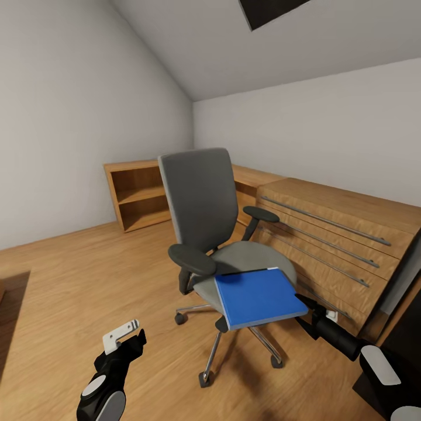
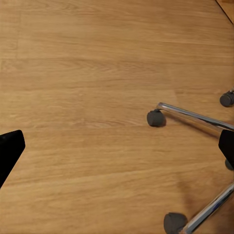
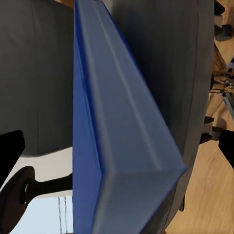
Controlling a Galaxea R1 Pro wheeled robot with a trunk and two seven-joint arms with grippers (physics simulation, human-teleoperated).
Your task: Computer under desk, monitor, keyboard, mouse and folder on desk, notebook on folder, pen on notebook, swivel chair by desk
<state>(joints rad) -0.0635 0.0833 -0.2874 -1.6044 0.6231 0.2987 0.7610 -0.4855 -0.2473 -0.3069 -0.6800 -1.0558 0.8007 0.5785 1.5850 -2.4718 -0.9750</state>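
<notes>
Blue folder (image 1: 258, 297) flat, overhanging chair (image 1: 202, 204) seat edge. Right pincer (image 1: 305, 305) at its corner, grip unclear. Left pincer (image 1: 126, 334) open, empty, over bare floor (image 1: 70, 280).

You are facing an attic corner: plain white walls (image 1: 70, 117) meet at twelve o'clock under a sloped white ceiling (image 1: 304, 52) with a dark skylight (image 1: 272, 10) at one o'clock. Light wood floor (image 1: 76, 280) spreads below. An open light-wood shelf unit (image 1: 137, 196) stands at eleven o'clock; a light-wood drawer chest (image 1: 345, 245) with bar handles runs along three o'clock.
</notes>
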